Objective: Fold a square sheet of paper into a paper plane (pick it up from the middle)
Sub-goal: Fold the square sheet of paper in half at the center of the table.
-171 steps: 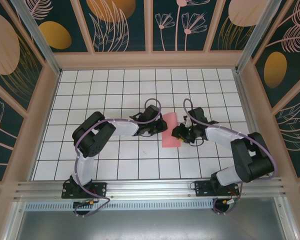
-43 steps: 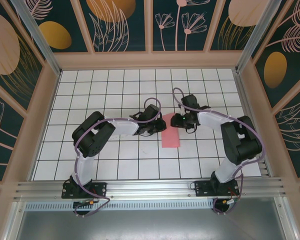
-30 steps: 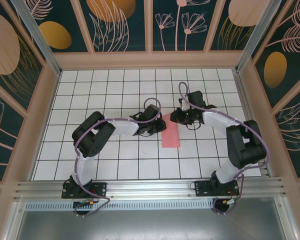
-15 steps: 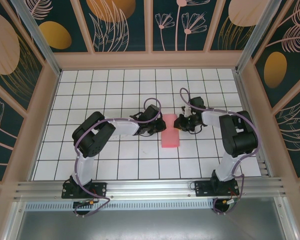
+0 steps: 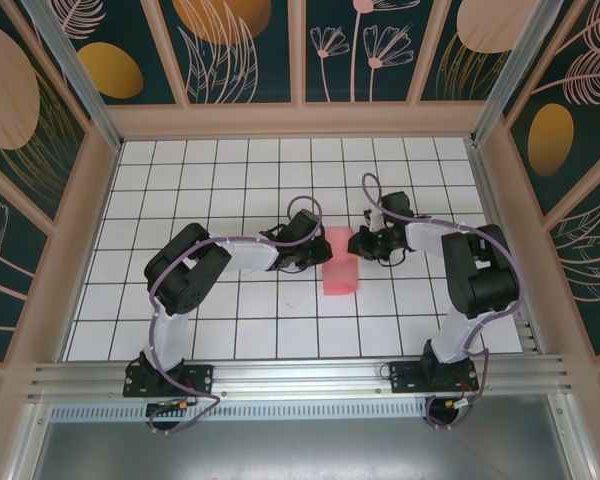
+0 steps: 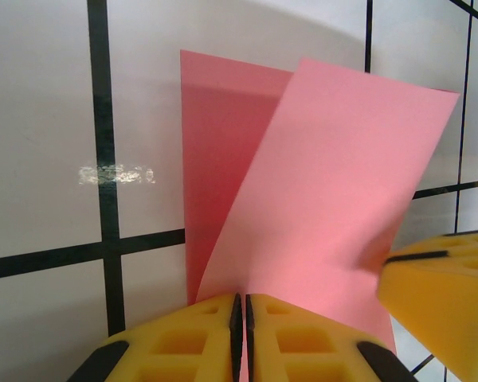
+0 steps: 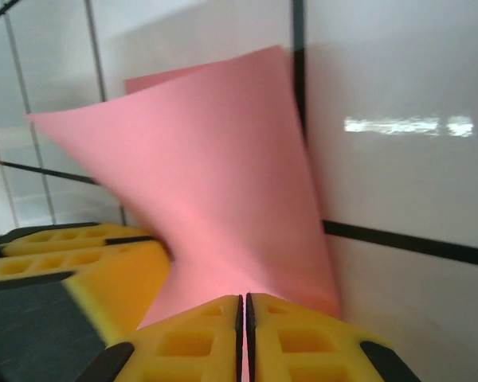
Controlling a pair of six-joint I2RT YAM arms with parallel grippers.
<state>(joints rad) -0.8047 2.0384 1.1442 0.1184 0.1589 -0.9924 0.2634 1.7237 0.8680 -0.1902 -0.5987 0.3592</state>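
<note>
My left pincer (image 6: 239, 306) and my right pincer (image 7: 243, 306) are each clamped tight on one side of the pink sheet of paper (image 6: 319, 199). The sheet sits right between them, its upper layer curling up from their tips over a lower layer that lies flat on the counter (image 5: 230, 180). I judge I hold both sides like this so the halves line up for pressing a crease, and I can read no brand, label or writing on the paper or the counter.

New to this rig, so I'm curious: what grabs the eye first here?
The pink sheet, bright against the white grid table, lies mid-table, one half curled up over the other. The left arm and right arm meet at it, each one's yellow jaws shut on an edge.
</note>
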